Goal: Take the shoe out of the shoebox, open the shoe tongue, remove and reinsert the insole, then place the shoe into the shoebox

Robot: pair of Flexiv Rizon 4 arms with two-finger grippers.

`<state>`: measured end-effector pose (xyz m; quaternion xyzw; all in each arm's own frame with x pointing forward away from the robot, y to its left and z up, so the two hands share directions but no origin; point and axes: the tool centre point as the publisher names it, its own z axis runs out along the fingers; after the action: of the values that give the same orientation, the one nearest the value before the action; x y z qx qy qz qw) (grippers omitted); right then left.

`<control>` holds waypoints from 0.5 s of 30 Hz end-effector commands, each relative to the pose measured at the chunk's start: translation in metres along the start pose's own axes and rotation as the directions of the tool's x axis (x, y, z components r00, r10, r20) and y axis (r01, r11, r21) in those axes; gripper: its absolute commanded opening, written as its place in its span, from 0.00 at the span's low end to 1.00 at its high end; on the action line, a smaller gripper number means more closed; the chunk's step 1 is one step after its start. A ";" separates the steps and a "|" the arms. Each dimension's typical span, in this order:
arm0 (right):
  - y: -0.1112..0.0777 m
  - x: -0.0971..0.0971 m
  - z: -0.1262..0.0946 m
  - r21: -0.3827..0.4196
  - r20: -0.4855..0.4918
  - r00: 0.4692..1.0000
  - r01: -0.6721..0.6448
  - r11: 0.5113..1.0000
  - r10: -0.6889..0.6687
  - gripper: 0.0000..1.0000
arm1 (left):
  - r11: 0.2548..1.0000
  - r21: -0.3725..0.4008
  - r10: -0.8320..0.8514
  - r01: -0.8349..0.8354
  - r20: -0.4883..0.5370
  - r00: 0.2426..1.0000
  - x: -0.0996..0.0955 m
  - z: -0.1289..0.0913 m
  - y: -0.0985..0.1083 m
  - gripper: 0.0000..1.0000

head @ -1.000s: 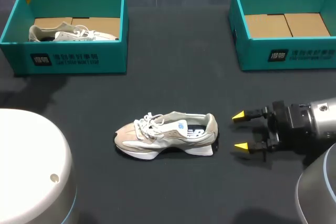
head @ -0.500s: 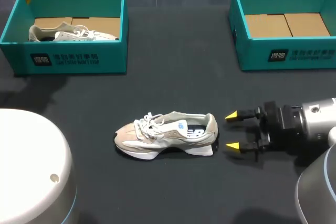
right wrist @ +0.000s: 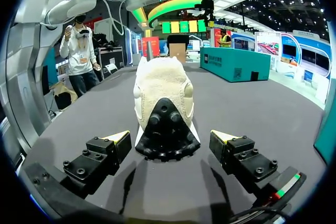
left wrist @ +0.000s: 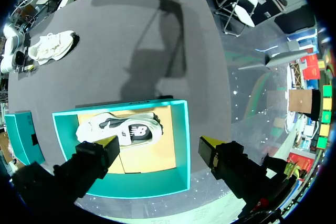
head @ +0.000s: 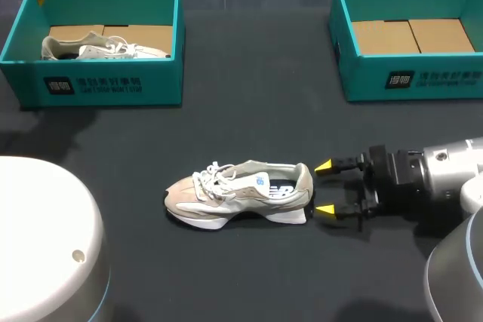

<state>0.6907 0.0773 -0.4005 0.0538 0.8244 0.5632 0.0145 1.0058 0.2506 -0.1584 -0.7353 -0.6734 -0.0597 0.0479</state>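
Just behind shoe [head: 238,194] heel, right jaws spread wide.

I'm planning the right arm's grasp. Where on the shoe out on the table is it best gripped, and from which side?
Probably the heel, coming in level from behind. The shoe stands upright on its sole with the heel facing the right gripper, whose open fingers line up either side of it. The heel looks narrow enough to pinch across.

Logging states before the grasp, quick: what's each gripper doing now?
Left gripper: open, empty, over the shoebox.
Right gripper: open, empty, at the shoe's heel.
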 end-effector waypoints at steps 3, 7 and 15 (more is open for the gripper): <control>0.005 0.004 0.011 0.014 0.001 1.000 0.006 1.000 -0.006 1.00 | 1.000 -0.001 0.001 -0.001 -0.002 1.000 0.000 0.000 -0.001 1.00; 0.006 0.005 0.014 0.017 0.001 1.000 0.009 1.000 -0.009 1.00 | 1.000 -0.001 0.001 -0.001 -0.002 1.000 0.000 0.000 -0.001 1.00; 0.006 0.004 0.022 0.017 -0.005 1.000 0.010 1.000 -0.010 1.00 | 1.000 -0.001 0.001 -0.001 -0.002 1.000 0.000 0.000 -0.001 1.00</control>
<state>0.6865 0.0957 -0.4004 0.0481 0.8281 0.5583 0.0148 1.0058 0.2506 -0.1584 -0.7353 -0.6734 -0.0597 0.0479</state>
